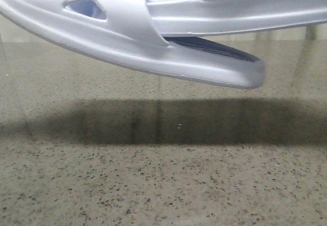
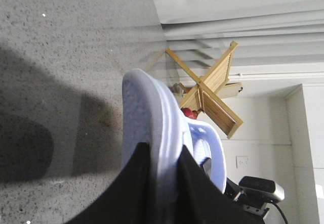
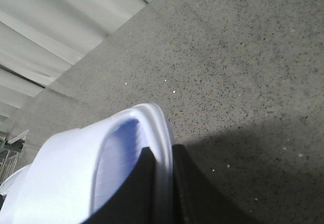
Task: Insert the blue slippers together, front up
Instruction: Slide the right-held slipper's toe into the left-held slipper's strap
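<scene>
Two blue slippers fill the top of the front view, both held up off the speckled surface (image 1: 163,185). One slipper (image 1: 127,47) runs from the upper left down toward the right, its thick sole showing, a triangular hole in its wide strap. The other slipper (image 1: 245,6) comes in from the right, its end tucked under that strap so the two overlap near the middle. A broad dark shadow lies across the surface beneath them. Only a dark bit of one claw is visible here, at the top left corner.

From my left wrist, my left claw (image 2: 162,183) is clamped on the sole edge of a slipper (image 2: 147,118), one dark finger (image 2: 129,193) on each side of the pale foam. The ribbed underside faces the surface (image 2: 61,42). Beyond it shows part of the second slipper (image 2: 207,148). Farther off stand a wooden rack (image 2: 212,92) and a small red thing beside it that I cannot make out.

From my right wrist, my right claw (image 3: 162,188) is closed on the rim of a slipper (image 3: 101,168), the dark fingers (image 3: 190,193) pressing the edge from both sides. The bluish ribbed footbed shows inside the rim. Grey speckled surface (image 3: 228,57) lies behind, with a shadow near the claw.
</scene>
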Motion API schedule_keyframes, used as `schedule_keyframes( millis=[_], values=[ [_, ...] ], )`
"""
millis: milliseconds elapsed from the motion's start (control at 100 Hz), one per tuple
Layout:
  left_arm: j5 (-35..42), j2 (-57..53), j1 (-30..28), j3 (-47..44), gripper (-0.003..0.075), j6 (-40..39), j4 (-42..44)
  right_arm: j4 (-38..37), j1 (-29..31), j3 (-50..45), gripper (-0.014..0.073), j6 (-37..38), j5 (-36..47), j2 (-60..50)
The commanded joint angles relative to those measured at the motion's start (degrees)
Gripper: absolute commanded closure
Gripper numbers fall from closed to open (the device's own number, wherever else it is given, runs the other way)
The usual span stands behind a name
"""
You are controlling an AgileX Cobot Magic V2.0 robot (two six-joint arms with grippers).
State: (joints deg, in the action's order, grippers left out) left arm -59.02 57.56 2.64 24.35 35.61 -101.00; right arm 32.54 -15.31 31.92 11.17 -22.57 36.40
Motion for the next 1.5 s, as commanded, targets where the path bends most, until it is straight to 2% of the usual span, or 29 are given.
schedule_keyframes(
  millis=[0, 210, 450, 760, 1180, 1350, 1490],
  values=[
    [-9.6, -0.4, 0.5, 1.5, 0.0704, -1.0, -5.6, 3.7, -0.2, 1.6, 0.0701, -2.6, 3.8, 0.1],
    [-10.0, -0.4, 0.5, 1.5, 0.0704, -1.0, -5.6, 11.3, -0.2, 1.6, 0.0701, -10.4, 3.9, 2.4],
    [-10.0, -0.4, 0.5, 1.5, 0.0704, -1.0, -5.6, 23.4, -0.2, 1.6, 0.0701, -22.0, 4.0, 7.0],
    [-10.1, -0.4, 0.5, 1.5, 0.0704, -0.8, -5.6, 41.2, -0.2, 1.6, 0.0701, -41.3, 0.4, 10.6],
    [-11.5, -0.4, 0.5, 1.5, 0.0704, 0.0, -5.6, 58.6, -0.2, 1.6, 0.0701, -57.7, -7.7, 15.6],
    [-12.3, -0.4, 0.5, 1.5, 0.0704, 0.1, -5.6, 65.7, -0.2, 1.6, 0.0701, -64.3, -13.8, 18.1],
    [-12.8, -0.4, 0.5, 1.5, 0.0704, 0.2, -5.6, 68.0, -0.2, 1.6, 0.0701, -65.5, -14.2, 19.9]
  ],
)
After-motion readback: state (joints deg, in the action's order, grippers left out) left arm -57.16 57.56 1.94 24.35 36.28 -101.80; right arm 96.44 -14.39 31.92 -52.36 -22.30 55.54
